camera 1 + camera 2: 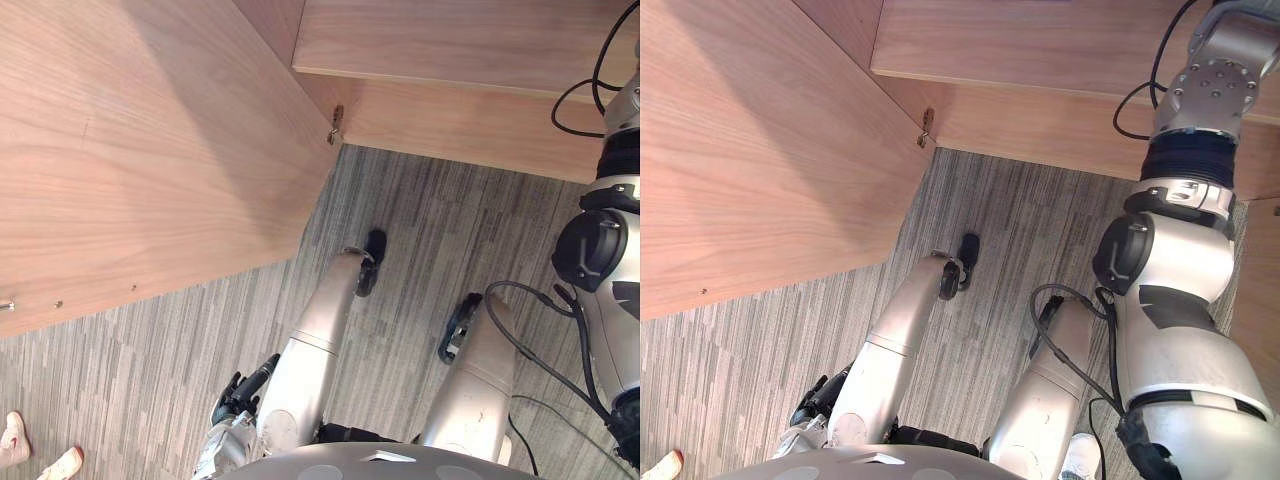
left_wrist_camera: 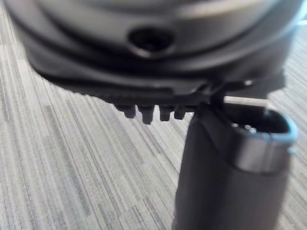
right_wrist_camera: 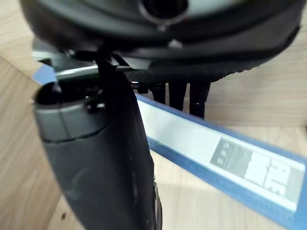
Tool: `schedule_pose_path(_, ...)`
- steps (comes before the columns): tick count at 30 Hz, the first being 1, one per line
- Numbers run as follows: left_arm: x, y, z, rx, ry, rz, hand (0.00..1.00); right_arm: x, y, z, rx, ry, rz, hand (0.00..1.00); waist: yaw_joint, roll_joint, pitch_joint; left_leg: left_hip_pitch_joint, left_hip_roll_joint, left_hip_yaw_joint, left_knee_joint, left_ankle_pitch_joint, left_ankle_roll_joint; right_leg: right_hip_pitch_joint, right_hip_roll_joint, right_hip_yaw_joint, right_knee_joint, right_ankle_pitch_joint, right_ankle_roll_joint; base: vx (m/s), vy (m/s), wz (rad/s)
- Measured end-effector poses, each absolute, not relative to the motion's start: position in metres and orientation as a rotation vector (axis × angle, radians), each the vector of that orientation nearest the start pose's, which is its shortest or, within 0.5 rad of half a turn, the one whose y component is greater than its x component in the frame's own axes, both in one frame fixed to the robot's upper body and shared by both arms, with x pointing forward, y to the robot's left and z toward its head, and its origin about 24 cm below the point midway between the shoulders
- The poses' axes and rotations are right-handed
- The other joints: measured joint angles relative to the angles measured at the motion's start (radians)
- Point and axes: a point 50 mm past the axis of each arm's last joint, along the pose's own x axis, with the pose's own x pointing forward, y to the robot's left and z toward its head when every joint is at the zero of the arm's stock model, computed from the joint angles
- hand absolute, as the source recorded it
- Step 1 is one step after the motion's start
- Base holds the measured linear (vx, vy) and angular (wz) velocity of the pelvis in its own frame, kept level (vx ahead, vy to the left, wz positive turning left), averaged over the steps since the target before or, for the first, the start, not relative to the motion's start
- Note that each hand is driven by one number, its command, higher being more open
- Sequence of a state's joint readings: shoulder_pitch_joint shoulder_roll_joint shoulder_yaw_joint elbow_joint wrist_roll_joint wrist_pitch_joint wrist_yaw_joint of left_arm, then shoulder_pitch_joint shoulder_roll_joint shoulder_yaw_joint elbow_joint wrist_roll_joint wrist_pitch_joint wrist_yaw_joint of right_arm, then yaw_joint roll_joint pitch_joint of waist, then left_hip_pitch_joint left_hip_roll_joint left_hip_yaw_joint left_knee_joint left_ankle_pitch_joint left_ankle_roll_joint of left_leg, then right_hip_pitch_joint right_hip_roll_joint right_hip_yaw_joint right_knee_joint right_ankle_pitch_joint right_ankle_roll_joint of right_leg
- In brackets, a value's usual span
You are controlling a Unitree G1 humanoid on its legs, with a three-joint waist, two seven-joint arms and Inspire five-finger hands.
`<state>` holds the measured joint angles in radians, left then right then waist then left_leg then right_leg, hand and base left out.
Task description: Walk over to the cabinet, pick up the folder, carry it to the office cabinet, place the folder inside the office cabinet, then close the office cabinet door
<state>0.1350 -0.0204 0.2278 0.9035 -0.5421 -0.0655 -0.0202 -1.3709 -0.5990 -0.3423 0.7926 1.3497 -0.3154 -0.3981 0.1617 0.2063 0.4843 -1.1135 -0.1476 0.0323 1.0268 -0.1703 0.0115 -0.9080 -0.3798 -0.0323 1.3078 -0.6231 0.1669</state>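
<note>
One blue folder (image 3: 192, 139) stretches lengthwise inside wooden cabinet (image 3: 259, 100).

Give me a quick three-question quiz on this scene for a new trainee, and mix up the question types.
1. Multiple choice: what is the right hand gripping?
A) a blue folder
B) a mug
C) a roll of tape

2. True or false: the left hand hangs empty over the carpet.

3. Fill in the blank: the wooden cabinet door stands ____ (open or closed).

Key:
1. A
2. True
3. open
</note>
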Motion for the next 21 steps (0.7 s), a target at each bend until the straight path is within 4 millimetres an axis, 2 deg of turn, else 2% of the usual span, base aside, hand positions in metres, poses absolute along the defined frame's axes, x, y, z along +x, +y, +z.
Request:
schedule_pose_path(8, 0.104, 0.184, -0.152, -0.606, 0.870, 0.519, 1.00, 0.352, -0.311, 0.369, 1.402, -0.825, -0.336, 1.00, 0.000, 0.001, -0.001, 0.006, 0.001, 0.003, -0.001, 0.002, 0.002, 0.004, 0.000, 0.003, 0.001, 0.000, 0.000, 0.00, 0.000, 0.00)
schedule_pose_path(12, 0.104, 0.184, -0.152, -0.607, 0.870, 0.517, 1.00, 0.354, -0.313, 0.358, 1.381, -0.809, -0.352, 1.00, -0.001, 0.001, -0.001, 0.033, 0.001, 0.008, -0.025, 0.006, 0.002, 0.024, -0.001, 0.004, -0.019, 0.002, 0.001, 0.00, 0.004, -0.01)
schedule_pose_path(14, 0.103, 0.184, -0.152, -0.608, 0.873, 0.517, 1.00, 0.364, -0.314, 0.340, 1.355, -0.729, -0.386, 1.00, -0.003, 0.002, -0.002, 0.085, 0.002, 0.012, -0.082, 0.022, 0.004, 0.066, -0.001, -0.001, -0.071, 0.022, -0.003, 0.03, 0.012, -0.07)
schedule_pose_path(16, 0.103, 0.184, -0.152, -0.609, 0.873, 0.517, 1.00, 0.370, -0.313, 0.332, 1.340, -0.667, -0.399, 1.00, -0.007, 0.002, -0.003, 0.115, 0.004, 0.014, -0.120, 0.038, 0.016, 0.090, 0.000, -0.005, -0.107, 0.038, -0.008, 0.05, 0.017, -0.09)
schedule_pose_path(21, 0.103, 0.184, -0.152, -0.621, 0.864, 0.520, 1.00, 0.383, -0.304, 0.314, 1.230, -0.513, -0.404, 1.00, -0.031, 0.002, -0.006, 0.256, 0.019, 0.017, -0.328, 0.111, 0.026, 0.208, 0.019, -0.041, -0.307, 0.129, -0.014, 0.08, 0.047, -0.15)
